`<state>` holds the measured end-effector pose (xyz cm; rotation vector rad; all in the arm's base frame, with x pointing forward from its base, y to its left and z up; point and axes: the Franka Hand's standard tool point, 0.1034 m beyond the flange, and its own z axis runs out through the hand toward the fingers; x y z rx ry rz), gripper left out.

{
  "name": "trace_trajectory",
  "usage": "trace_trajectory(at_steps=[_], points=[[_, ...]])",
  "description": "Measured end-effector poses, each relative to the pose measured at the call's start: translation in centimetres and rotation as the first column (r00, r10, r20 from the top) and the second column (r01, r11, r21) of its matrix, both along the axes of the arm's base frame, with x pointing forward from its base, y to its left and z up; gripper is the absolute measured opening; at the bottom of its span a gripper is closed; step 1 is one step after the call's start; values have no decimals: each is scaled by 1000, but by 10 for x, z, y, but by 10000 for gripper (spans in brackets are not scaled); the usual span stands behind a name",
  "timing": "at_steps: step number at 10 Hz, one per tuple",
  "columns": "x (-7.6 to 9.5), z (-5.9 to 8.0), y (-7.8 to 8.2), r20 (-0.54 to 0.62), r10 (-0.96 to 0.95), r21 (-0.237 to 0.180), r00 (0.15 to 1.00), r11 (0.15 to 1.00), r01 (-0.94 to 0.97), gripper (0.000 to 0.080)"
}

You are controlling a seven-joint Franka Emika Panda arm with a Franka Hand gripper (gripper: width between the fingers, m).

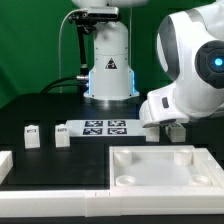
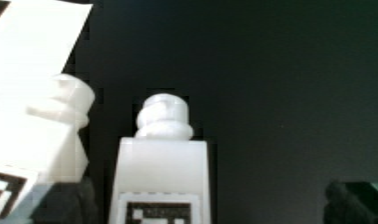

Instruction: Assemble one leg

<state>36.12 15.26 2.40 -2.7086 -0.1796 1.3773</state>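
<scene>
White plastic block-shaped leg [image 2: 163, 170] with a marker tag lies beneath the robot's two-finger gripper [image 1: 172, 129], whose jaws are spread wide, holding nothing.

table [image 1: 30, 108]: black | on it: legs [image 1: 32, 135], marker board [image 1: 100, 128], slab [image 1: 160, 165]

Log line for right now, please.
gripper: open, empty | legs: on table, lying flat | marker board: beside them | slab: front, no leg fitted
</scene>
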Motion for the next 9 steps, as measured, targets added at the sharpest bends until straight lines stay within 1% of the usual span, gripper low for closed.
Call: trace_trajectory(at_steps=[3, 6, 9], points=[[0, -2, -1, 0, -1, 1, 1000, 1000, 1, 649], [-1, -11, -1, 11, -5, 3, 1000, 1000, 5, 649], [0, -10, 0, 14, -5, 3, 1000, 1000, 5, 649]])
